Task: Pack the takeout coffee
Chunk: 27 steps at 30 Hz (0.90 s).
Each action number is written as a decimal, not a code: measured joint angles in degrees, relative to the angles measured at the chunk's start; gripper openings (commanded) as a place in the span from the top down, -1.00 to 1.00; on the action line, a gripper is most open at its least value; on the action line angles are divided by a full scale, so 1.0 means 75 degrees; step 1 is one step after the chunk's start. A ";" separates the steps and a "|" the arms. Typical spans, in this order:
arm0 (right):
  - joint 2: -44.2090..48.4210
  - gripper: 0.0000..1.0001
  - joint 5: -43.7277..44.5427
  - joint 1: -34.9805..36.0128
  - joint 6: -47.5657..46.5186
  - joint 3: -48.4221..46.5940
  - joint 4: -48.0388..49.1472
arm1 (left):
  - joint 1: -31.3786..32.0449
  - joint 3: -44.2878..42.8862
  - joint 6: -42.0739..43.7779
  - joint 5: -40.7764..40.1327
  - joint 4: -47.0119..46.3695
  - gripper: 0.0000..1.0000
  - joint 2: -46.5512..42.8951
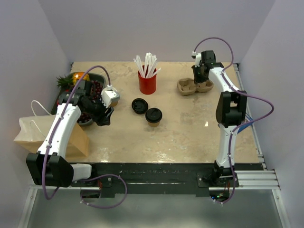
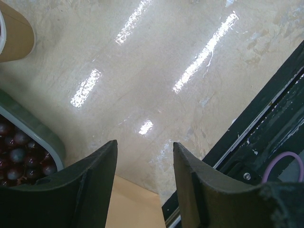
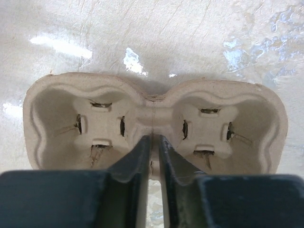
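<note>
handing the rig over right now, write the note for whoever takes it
Left gripper: jaws open, empty, over bare table beside the fruit bowl.
Right gripper: jaws nearly shut just above the middle ridge of the cup carrier, at the far right of the table.
Takeout coffee: lidded, upright mid-table, nothing touching it; loose black lid close beside it.
Paper bag: at the near left edge.
Done: right gripper over the carrier.
Left: coffee not yet in the carrier; the bag probably comes after.
</note>
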<state>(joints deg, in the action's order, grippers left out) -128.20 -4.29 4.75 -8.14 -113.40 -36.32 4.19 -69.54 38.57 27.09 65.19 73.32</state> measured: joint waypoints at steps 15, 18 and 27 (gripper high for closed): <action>0.0000 -0.14 0.0009 0.0000 -0.0003 0.0000 -0.0017 | 0.0000 0.0000 0.0003 0.0029 -0.0006 -0.10 0.0000; 0.0000 -0.13 0.0009 0.0000 -0.0003 0.0000 -0.0017 | 0.0000 0.0000 0.0003 0.0029 -0.0003 -0.10 0.0000; -0.0221 -0.10 0.0009 0.0000 -0.0003 -0.0050 -0.0015 | 0.0000 0.0000 0.0000 0.0029 -0.0003 -0.10 0.0000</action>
<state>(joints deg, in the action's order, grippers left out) -129.86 -4.23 4.75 -8.16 -113.78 -36.42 4.19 -69.54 38.57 27.31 65.17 73.32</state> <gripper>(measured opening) 0.564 0.551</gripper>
